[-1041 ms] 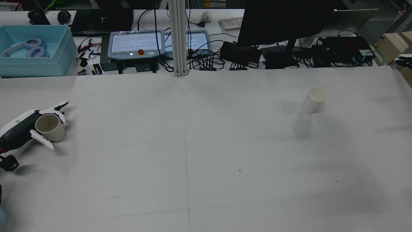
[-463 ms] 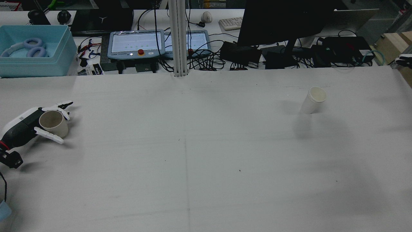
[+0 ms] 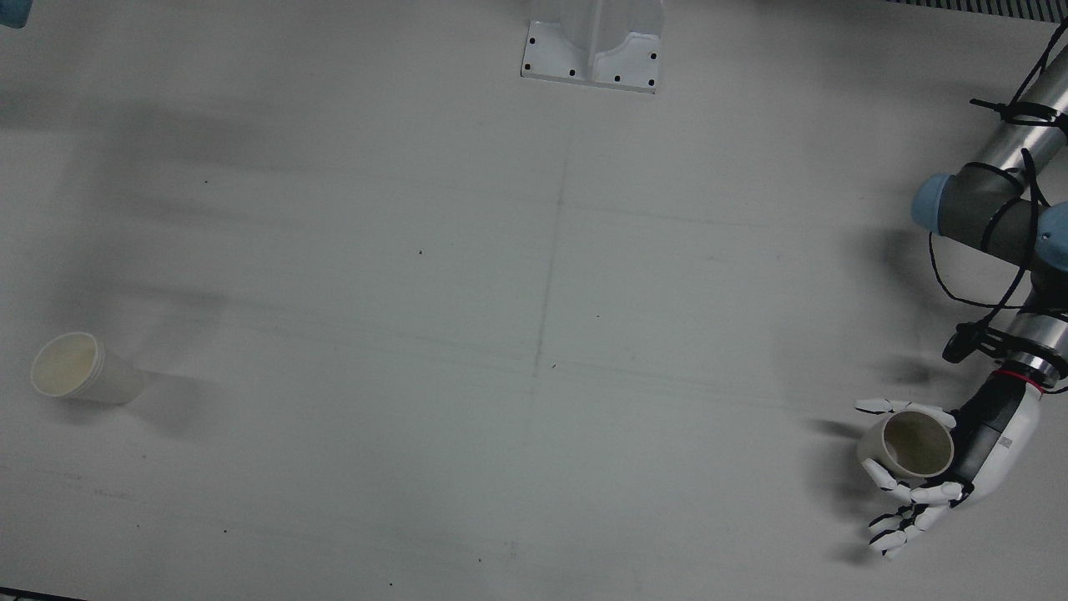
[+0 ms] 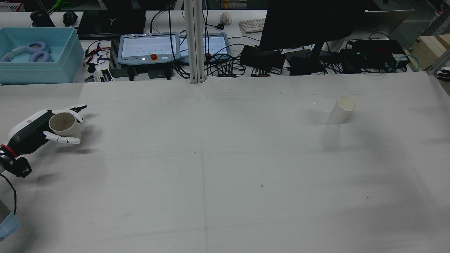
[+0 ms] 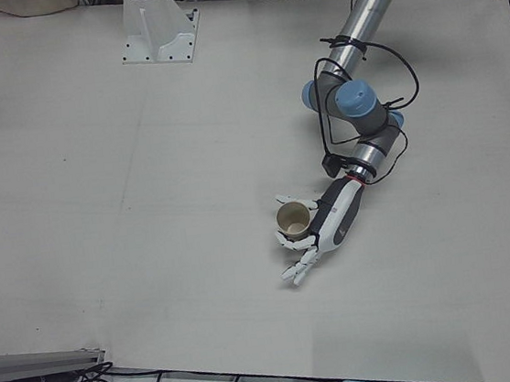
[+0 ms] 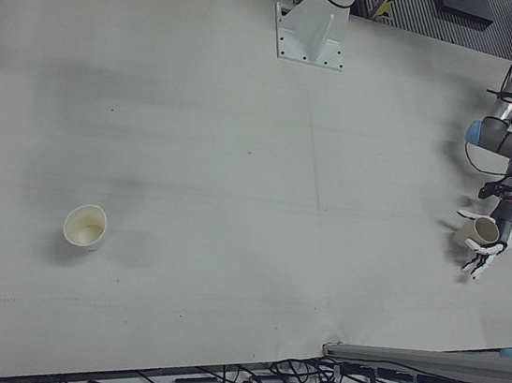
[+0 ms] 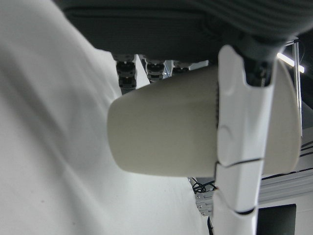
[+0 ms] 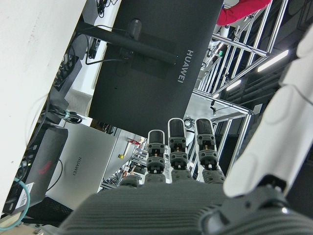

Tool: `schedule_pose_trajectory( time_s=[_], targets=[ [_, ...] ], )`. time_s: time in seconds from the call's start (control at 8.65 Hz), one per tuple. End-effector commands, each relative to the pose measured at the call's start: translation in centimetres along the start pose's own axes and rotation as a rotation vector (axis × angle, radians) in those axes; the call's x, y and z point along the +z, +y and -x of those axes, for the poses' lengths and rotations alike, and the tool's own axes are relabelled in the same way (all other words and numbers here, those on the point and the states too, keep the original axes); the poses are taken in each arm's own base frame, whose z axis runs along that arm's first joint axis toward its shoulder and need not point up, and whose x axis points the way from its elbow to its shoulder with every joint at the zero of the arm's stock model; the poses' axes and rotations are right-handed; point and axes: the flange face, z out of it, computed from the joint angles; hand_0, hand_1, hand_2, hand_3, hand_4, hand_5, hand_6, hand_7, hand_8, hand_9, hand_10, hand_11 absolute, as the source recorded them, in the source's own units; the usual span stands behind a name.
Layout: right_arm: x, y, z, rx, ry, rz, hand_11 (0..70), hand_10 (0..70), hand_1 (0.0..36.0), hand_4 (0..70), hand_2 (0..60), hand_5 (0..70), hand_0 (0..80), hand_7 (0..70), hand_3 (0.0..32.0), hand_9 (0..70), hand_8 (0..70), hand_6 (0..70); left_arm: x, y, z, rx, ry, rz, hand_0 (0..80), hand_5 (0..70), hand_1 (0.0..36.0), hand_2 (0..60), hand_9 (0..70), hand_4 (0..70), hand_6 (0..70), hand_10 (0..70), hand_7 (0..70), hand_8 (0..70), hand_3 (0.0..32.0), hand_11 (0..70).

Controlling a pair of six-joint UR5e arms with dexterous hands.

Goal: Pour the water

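White cloth covers the whole tabletop [image 4: 211,168], bare but for two cups near opposite side edges.

Taking the rear view from left to right: near the left edge the left hand [image 4: 33,131] is wrapped around a beige cup [image 4: 64,125], fingers [image 4: 63,140] curled round its wall. The cup looks upright and lifted a little off the cloth, judging by the shadow under it, though that clearance is hard to confirm. Its inside looks beige; whether it holds water cannot be told.

Far across, towards the right edge and the far side, stands the white cup [image 4: 341,109], upright, open mouth up and untouched. It seems to be the receiver.

At the far right edge only the fingertips of the right hand [image 4: 443,73] show, well apart from the white cup; its own camera shows nothing between the fingers, but their spread cannot be told.

So the pickup appears done; the carry across the tabletop and the pour itself are left.

Nothing stands on the cloth between the cups. Beyond the far edge sit a blue bin [image 4: 37,54], two teach pendants [image 4: 172,47], a post [image 4: 195,42], a monitor [image 4: 309,24] and tangled cables, all clear of the route.
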Motion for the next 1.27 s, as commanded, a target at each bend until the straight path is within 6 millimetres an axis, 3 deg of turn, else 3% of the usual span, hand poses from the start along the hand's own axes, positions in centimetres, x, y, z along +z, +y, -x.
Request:
schedule_pose_trajectory(
  time_s=[0.0, 0.12, 0.35, 0.69, 0.81, 1.16],
  targets=[
    [5.0, -3.8, -4.3, -0.01, 0.039, 0.033, 0.0, 0.0, 9.2, 28.2, 0.0, 18.8, 51.4, 24.5, 0.0, 20.4, 20.3, 23.5, 0.4, 2.4, -1.1, -0.034, -0.001, -0.006, 60.7, 70.0, 36.0, 60.0, 5.5, 70.0, 9.4, 9.8, 15.3, 6.7, 0.0, 15.9],
    [6.4, -3.8, -7.2, -0.047, 0.083, 0.045, 0.0, 0.0, 10.0, 27.9, 0.0, 18.5, 51.9, 24.4, 0.0, 19.1, 19.1, 23.0, 0.4, 2.8, -1.2, -0.038, 0.0, -0.003, 60.3, 70.0, 36.0, 60.0, 5.3, 70.0, 8.9, 9.7, 15.1, 6.5, 0.0, 15.7],
    [7.9, -3.4, -10.5, -0.116, 0.13, 0.052, 0.0, 0.0, 8.6, 24.1, 0.0, 16.6, 50.7, 22.2, 0.0, 16.2, 16.9, 19.6, 0.5, 3.7, -1.6, -0.05, 0.0, -0.003, 60.7, 70.0, 36.0, 60.0, 4.9, 70.0, 8.3, 9.0, 15.1, 6.1, 0.0, 14.6],
    [11.1, -0.4, -12.2, -0.163, 0.133, 0.107, 0.0, 0.0, 9.2, 15.0, 0.0, 14.0, 50.4, 17.2, 0.0, 11.8, 11.9, 14.6, 0.6, 4.0, -1.6, -0.05, 0.0, 0.0, 61.1, 70.0, 36.0, 60.0, 4.6, 70.0, 8.3, 8.7, 15.2, 5.8, 0.0, 14.0],
    [11.3, 0.4, -13.9, -0.173, 0.14, 0.116, 0.0, 0.0, 9.7, 12.7, 0.0, 13.9, 50.2, 17.1, 0.0, 11.2, 10.9, 14.2, 0.7, 4.1, -1.6, -0.05, 0.002, 0.002, 60.9, 70.0, 36.0, 60.0, 4.6, 70.0, 8.2, 8.9, 15.1, 5.7, 0.0, 14.3],
    [10.0, 3.4, -22.9, -0.159, 0.175, 0.142, 0.0, 0.0, 10.5, 9.4, 0.0, 13.3, 50.5, 16.1, 0.0, 10.9, 10.4, 13.0, 0.5, 3.8, -1.7, -0.05, 0.005, 0.005, 60.9, 70.0, 36.0, 60.0, 4.4, 70.0, 8.1, 9.0, 14.8, 5.5, 0.0, 14.3]
  ],
)
